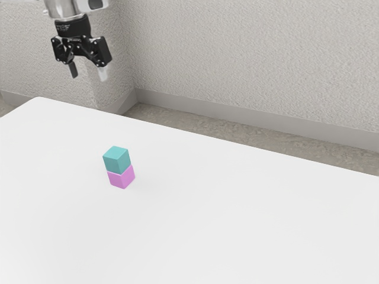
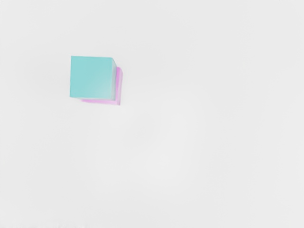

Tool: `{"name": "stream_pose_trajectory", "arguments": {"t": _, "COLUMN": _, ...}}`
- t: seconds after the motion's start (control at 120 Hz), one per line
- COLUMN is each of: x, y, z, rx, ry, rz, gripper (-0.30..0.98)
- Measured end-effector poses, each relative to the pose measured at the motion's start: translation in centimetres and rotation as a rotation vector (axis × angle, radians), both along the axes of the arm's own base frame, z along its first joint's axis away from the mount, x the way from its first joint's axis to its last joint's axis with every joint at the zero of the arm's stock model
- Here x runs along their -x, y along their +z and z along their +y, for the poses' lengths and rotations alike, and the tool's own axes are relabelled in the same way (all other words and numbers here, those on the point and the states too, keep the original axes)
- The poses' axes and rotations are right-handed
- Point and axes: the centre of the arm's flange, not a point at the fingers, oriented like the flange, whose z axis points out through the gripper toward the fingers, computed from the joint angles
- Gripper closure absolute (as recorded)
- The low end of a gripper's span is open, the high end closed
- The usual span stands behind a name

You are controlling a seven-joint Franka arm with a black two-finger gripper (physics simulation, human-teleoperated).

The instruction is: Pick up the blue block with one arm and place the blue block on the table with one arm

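Observation:
High at the exterior view's upper left, the black gripper (image 1: 88, 72) hangs well above the table, its two fingers apart with nothing between them. A teal-blue block (image 1: 116, 160) rests on top of a pink block (image 1: 122, 177), which stands on the white table (image 1: 237, 225). In the wrist view the blue block (image 2: 92, 77) is seen from above. It covers most of the pink block (image 2: 118, 90), whose edges show along two sides. The gripper touches neither block.
The table's far edge runs across the exterior view, with a brown floor (image 1: 195, 121) beyond it. A textured light wall (image 1: 254, 53) rises behind, with a grey baseboard (image 1: 237, 118) along its foot.

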Motion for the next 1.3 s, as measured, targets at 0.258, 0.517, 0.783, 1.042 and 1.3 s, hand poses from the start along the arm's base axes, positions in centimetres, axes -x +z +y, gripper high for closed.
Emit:
{"name": "stream_pose_trajectory", "arguments": {"t": 0.258, "x": 0.5, "y": 3.2, "z": -0.1, "rx": 0.001, "ry": -0.002, "rz": -0.054, "gripper": 0.0}}
{"name": "stream_pose_trajectory", "arguments": {"t": 0.517, "x": 2.8, "y": 10.3, "z": -1.8, "rx": -0.012, "ry": -0.027, "rz": -0.138, "gripper": 0.0}}
{"name": "stream_pose_trajectory", "arguments": {"t": 0.783, "x": -2.6, "y": 3.4, "z": 3.6, "rx": -0.031, "ry": 0.074, "rz": -0.062, "gripper": 0.0}}
{"name": "stream_pose_trajectory", "arguments": {"t": 1.042, "x": -4.3, "y": -13.6, "z": 5.8, "rx": -0.007, "ry": 0.104, "rz": 0.078, "gripper": 0.0}}
{"name": "stream_pose_trajectory", "arguments": {"t": 1.3, "x": -4.7, "y": -20.3, "z": 7.1, "rx": -0.013, "ry": 0.125, "rz": 0.043, "gripper": 0.0}}
